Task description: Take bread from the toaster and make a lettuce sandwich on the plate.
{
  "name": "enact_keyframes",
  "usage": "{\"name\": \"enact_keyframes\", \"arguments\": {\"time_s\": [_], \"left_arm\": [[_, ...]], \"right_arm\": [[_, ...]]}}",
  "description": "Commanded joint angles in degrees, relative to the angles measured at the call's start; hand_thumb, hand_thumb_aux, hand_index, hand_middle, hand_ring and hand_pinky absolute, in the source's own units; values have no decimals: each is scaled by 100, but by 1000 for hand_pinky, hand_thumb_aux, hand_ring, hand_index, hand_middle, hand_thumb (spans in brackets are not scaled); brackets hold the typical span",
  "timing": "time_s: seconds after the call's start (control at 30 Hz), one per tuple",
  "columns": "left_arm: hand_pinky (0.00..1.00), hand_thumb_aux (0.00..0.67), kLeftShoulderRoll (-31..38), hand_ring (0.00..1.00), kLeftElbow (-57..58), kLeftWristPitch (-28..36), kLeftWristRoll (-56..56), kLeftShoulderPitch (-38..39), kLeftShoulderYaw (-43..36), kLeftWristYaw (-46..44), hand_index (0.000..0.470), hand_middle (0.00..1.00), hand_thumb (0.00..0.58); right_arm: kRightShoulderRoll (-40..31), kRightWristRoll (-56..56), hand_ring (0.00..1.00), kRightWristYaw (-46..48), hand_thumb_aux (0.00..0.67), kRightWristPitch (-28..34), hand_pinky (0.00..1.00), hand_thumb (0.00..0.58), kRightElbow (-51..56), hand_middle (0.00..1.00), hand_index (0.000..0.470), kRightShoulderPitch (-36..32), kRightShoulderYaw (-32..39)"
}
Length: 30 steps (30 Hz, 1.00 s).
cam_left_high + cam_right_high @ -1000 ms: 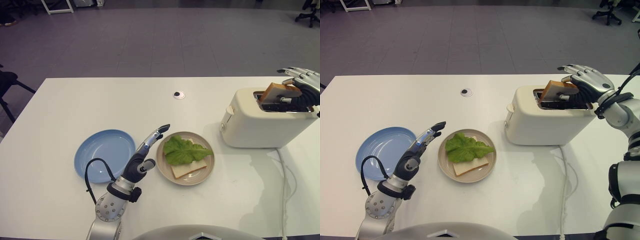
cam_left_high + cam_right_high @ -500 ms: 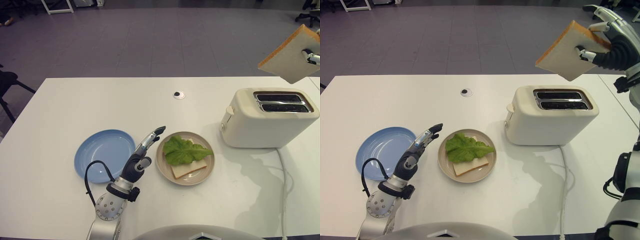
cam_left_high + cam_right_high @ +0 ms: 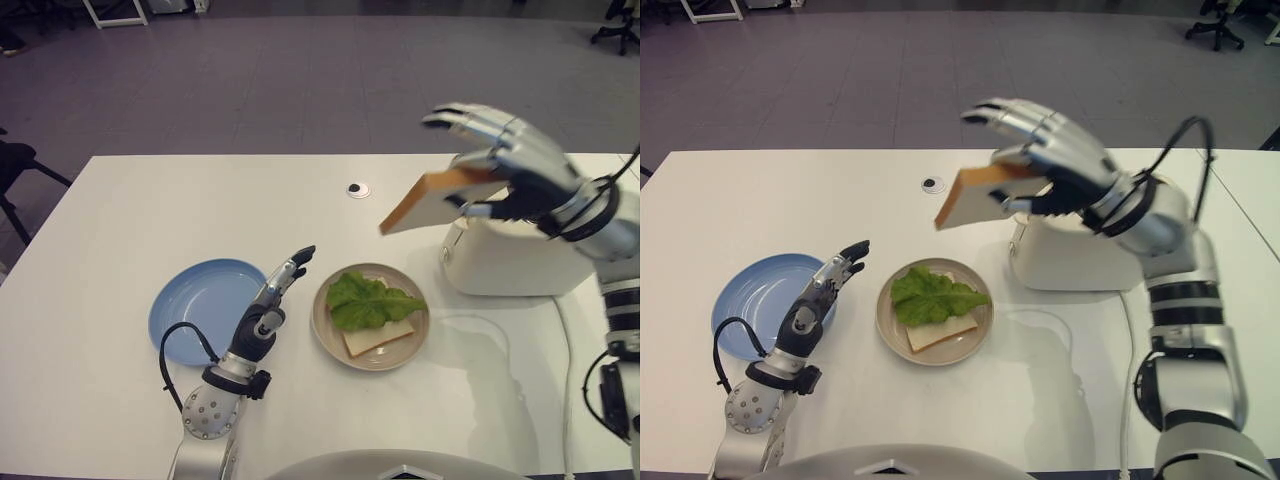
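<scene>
My right hand (image 3: 510, 170) holds a slice of bread (image 3: 432, 198) in the air, tilted, above the space between the toaster (image 3: 520, 262) and the beige plate (image 3: 420, 345). The white toaster stands on the table at the right, partly hidden behind that hand. On the beige plate lies another bread slice (image 3: 375, 339) with a green lettuce leaf (image 3: 368, 300) on top. My left hand (image 3: 270, 310) is held open above the table between the blue plate (image 3: 200, 305) and the beige plate, fingers stretched forward.
The toaster's white cord (image 3: 572, 370) runs down the table's right side toward the near edge. A small round black-and-white fitting (image 3: 358, 189) sits in the tabletop at the far middle. The blue plate holds nothing.
My right hand has carried the bread slice from high above the toaster down and to the left, toward the beige plate. My left hand has drifted slightly left.
</scene>
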Motion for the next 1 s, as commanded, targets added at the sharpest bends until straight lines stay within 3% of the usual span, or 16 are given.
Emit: {"name": "enact_keyframes", "arguments": {"time_s": [0.03,0.27,0.53,0.77,0.8,0.83,0.9,0.93,0.97,1.0], "left_arm": [[0,0,-43,0,106,-23,-19,-22,-32,-16,0,0,0],[0,0,-88,0,169,-64,62,56,-227,-88,0,0,0],[0,0,-69,0,169,-49,87,62,-304,-106,0,0,0],[0,0,-43,0,155,-16,103,51,-358,-128,0,0,0],[0,0,-45,0,139,-7,111,56,-363,-126,0,0,0],[0,0,-45,0,128,4,128,62,-367,-121,0,0,0],[0,0,-42,0,106,25,158,75,-374,-117,0,0,0],[0,0,-39,0,94,35,170,80,-376,-117,0,0,0],[0,0,-33,0,78,43,173,88,-370,-119,0,0,0],[0,0,-29,0,66,49,177,93,-365,-120,0,0,0]], "right_arm": [[594,-1148,0,-881,670,472,0,580,-85,0,470,429,338],[744,-3248,0,-2774,670,1404,0,580,366,0,470,301,1477],[548,-3747,0,-3646,670,1787,0,580,513,0,470,267,2336],[233,-3632,0,-3658,670,1744,0,580,303,0,470,437,2727],[133,-3641,0,-3598,575,1697,0,568,300,0,404,485,2795],[15,-3614,0,-3504,413,1614,0,494,373,0,289,539,2875],[-168,-3528,0,-3376,370,1462,0,464,470,0,260,614,2987],[-236,-3449,0,-3295,223,1388,0,322,497,0,157,645,3012],[-297,-3351,0,-3198,0,1320,0,0,474,0,0,686,3023],[-346,-3259,0,-3116,0,1260,0,0,447,0,0,720,3021]]}}
